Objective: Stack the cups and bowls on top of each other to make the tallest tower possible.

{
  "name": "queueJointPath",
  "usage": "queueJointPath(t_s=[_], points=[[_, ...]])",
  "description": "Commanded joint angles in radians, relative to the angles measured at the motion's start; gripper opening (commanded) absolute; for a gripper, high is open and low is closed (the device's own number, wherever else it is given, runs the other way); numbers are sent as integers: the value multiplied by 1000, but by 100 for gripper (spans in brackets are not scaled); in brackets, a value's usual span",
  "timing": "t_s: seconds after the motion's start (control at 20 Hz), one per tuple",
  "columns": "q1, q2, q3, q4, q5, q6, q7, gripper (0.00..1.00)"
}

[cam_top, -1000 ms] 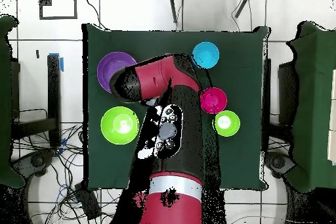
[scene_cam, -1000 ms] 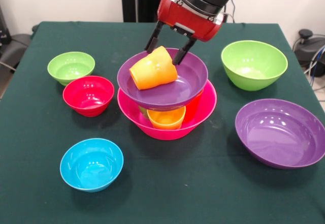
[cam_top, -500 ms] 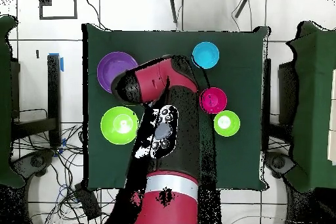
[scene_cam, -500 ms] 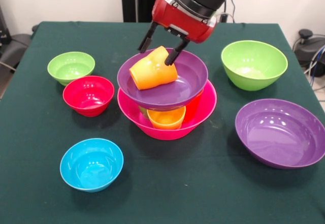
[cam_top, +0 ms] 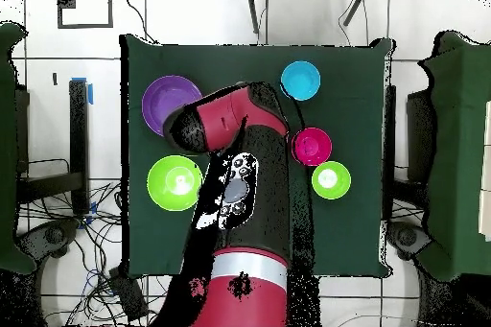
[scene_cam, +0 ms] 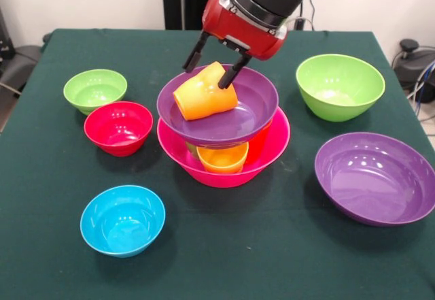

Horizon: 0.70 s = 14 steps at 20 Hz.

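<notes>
Table (scene_cam: 285, 259): dark green cloth cover, carrying all the items.
Arm (cam_top: 240, 198): in the overhead view it hides the middle of the table and the tower.
Tower (scene_cam: 223, 137): near the table's centre; hot-pink bowl (scene_cam: 272, 147) at the base, purple bowl (scene_cam: 251, 103) raised above it on cups.
Loose purple bowl (scene_cam: 375, 177): front right in the front view, upright, well apart from the tower.
Large green bowl (scene_cam: 340, 86): behind the loose purple bowl, upright.
Red bowl (scene_cam: 118, 127): left of the tower, just beside the small green bowl (scene_cam: 95, 90).
Blue bowl (scene_cam: 122, 220): front left, standing alone.
Gripper (scene_cam: 212, 63): fingers spread, holding nothing, above the rear rim of the raised purple bowl.
Yellow-orange cup (scene_cam: 204, 92): on its side in the raised purple bowl; one fingertip seems to be at its mouth, contact unclear.
Orange cup (scene_cam: 223, 158): upright under the purple bowl; a red-orange cup (scene_cam: 258, 143) stands beside it.
</notes>
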Motion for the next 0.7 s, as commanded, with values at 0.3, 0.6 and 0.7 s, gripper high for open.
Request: queueJointPath(t_s=[0.3,0.6,0.7], points=[[-59,39,155,76,39,17,-129,100],[-90,28,187,100,83,58,-153,100],[-101,23,201,109,100,69,-161,100]])
